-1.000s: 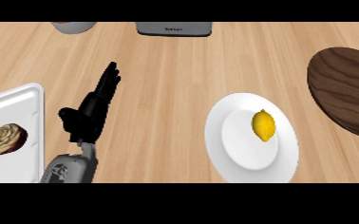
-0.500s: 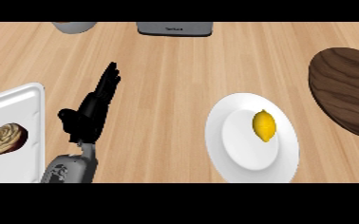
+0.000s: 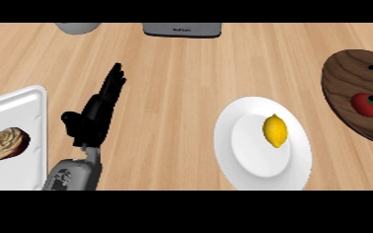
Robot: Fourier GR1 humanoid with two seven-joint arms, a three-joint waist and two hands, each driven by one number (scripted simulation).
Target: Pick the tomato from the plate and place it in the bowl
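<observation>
A red tomato (image 3: 362, 103) lies inside the dark wooden bowl (image 3: 344, 84), cut off by the view's right edge. Left of the bowl, the white plate (image 3: 244, 163) holds only a yellow lemon (image 3: 275, 131). At the left of the counter my left hand (image 3: 93, 114) rests open with its fingers straight and pointing away, far from both plate and bowl and holding nothing. My right hand shows only its fingertips at the right edge, by the tomato.
A white tray (image 3: 25, 108) with a brown swirled pastry (image 3: 10, 143) sits at the left edge, close beside my left forearm. At the far edge stand a grey box-like object (image 3: 182, 29) and a grey round container (image 3: 78, 27).
The tomato now shows in the bowl at the right edge; the earlier frames did not show it there. My left hand, the plate and the lemon have not moved.
</observation>
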